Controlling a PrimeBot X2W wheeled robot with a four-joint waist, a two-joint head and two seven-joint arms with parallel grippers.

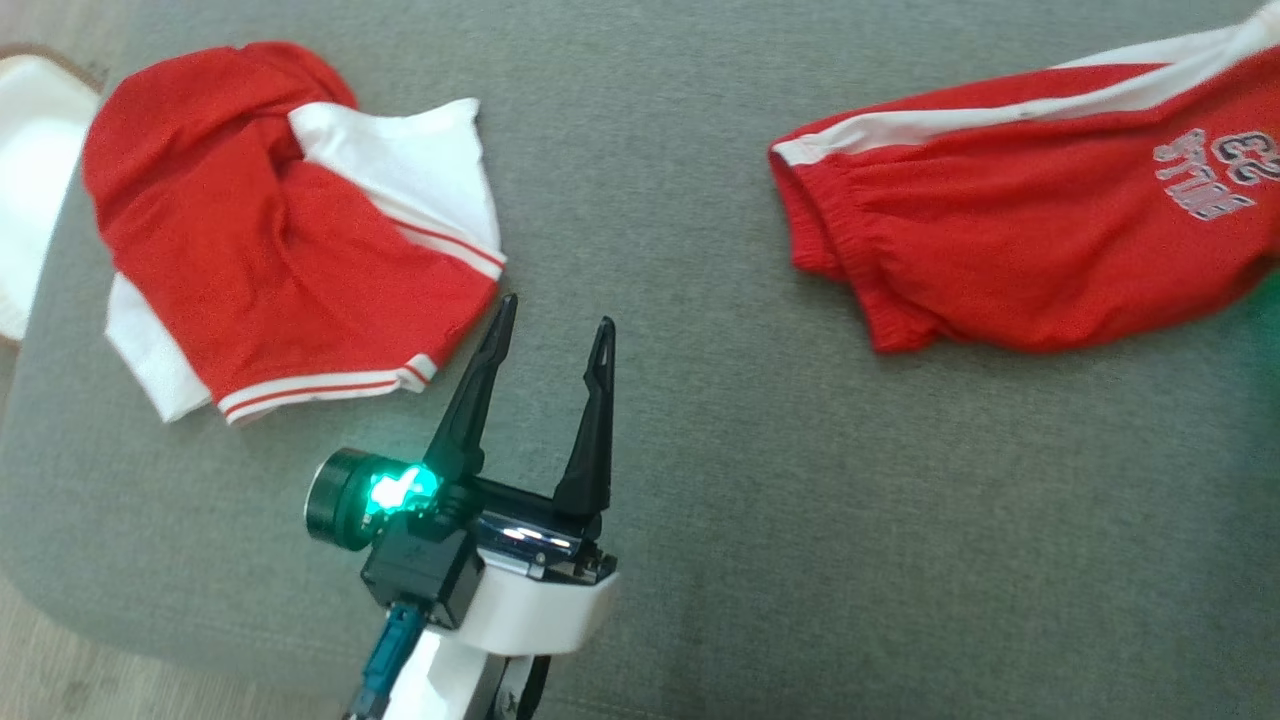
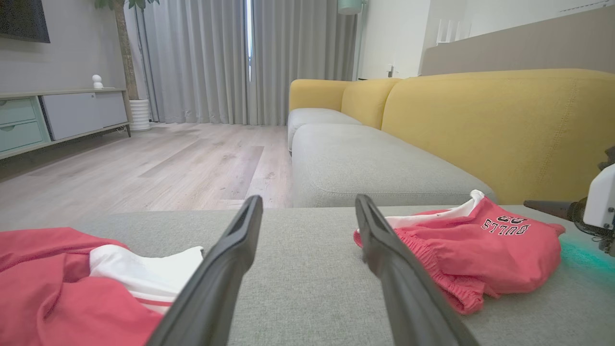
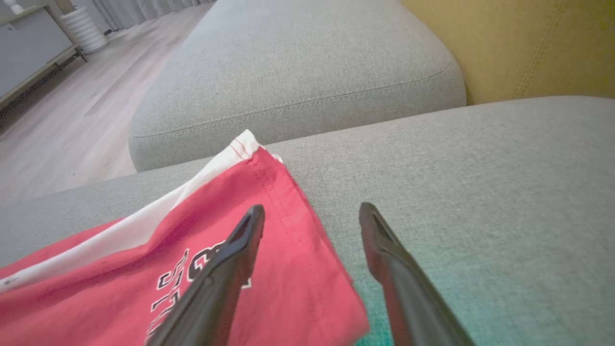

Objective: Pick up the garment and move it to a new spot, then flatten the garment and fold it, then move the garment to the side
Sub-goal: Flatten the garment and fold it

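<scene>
Near the grey cushion's (image 1: 700,450) far left corner, a red-and-white garment (image 1: 280,230) lies crumpled, not yet folded. The left gripper (image 1: 557,312) hangs open and empty just beside it. At the far right edge the folded red shorts (image 1: 1030,230) apparently await moving aside, with the right gripper (image 3: 312,209) open and empty over their hem.

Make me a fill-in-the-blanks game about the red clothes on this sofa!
1. The word printed on the red shorts is ____.
2. The sofa backrest behind the grey cushion is coloured ____.
3. The left end effector holds nothing, and its two fingers stand ____.
4. The crumpled top is red and ____.

Missing words: BULLS; yellow; open; white.
</scene>
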